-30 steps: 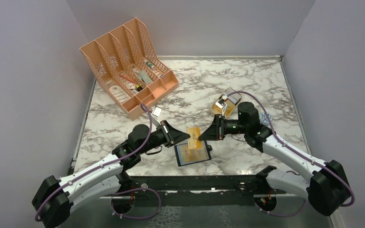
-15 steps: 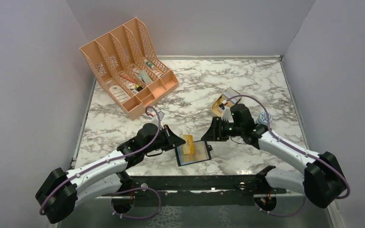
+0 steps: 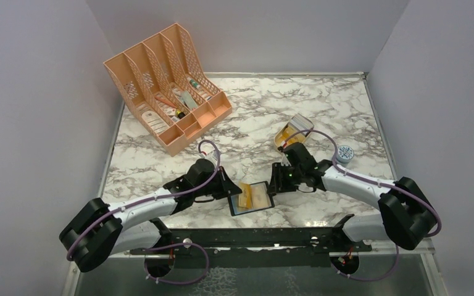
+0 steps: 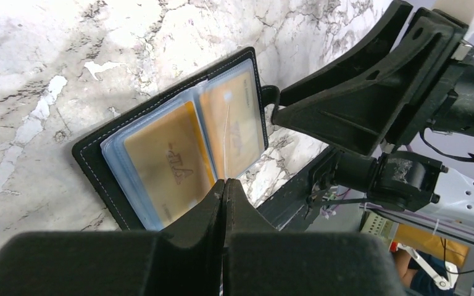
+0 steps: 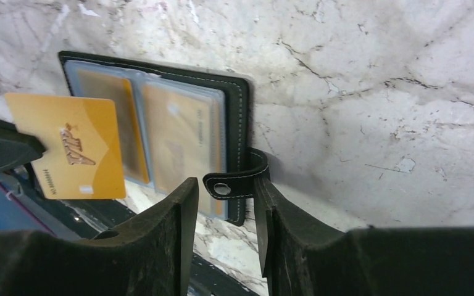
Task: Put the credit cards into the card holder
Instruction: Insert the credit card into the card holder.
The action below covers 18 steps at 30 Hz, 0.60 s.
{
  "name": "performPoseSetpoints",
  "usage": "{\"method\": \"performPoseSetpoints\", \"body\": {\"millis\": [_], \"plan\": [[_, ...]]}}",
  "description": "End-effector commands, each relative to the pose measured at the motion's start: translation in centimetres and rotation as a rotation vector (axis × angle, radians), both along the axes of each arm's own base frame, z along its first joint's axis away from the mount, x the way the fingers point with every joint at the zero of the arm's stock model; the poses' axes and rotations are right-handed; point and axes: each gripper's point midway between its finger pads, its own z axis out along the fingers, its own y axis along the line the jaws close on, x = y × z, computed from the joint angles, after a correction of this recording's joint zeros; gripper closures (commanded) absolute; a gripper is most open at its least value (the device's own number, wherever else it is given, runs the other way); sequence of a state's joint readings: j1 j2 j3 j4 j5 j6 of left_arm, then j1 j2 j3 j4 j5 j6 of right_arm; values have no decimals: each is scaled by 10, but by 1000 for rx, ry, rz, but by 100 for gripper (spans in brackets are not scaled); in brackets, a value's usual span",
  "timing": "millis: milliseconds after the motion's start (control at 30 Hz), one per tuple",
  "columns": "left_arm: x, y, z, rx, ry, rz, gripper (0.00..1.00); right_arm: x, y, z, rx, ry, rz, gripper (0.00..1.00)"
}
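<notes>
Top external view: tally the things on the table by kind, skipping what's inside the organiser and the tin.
Tan-orange plastic cards: 3 (1 held, 2 sleeved)
Black folding leather card holder: 1
Peach plastic desk organiser: 1
Gold oval metal tin: 1
Small round blue-white disc: 1
Total: 7

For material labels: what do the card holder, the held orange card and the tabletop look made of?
Card holder: black leather or imitation, matte, white edge stitching, clear glossy sleeves. Orange card: thin stiff plastic, likely; flat printed face. Tabletop: marble-patterned; stone or laminate, unclear.
</notes>
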<state>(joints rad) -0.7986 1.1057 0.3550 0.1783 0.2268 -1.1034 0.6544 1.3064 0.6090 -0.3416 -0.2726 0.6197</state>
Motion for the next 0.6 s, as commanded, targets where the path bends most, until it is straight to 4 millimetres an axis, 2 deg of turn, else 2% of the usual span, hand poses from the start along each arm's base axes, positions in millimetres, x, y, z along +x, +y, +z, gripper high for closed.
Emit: {"method": "performPoseSetpoints", "body": {"millis": [0,200,567], "plan": [[-2,-6,3,-35,-9,-43,100,6,-3,-7,-65,-28,3,63],[-2,-1,-8,-20,27,-29,100,-1,3,-10,-63,-17,22,70],[-3,4,-20,-14,89,-8,100,-21,12,-10,-50,18,41,71]]}}
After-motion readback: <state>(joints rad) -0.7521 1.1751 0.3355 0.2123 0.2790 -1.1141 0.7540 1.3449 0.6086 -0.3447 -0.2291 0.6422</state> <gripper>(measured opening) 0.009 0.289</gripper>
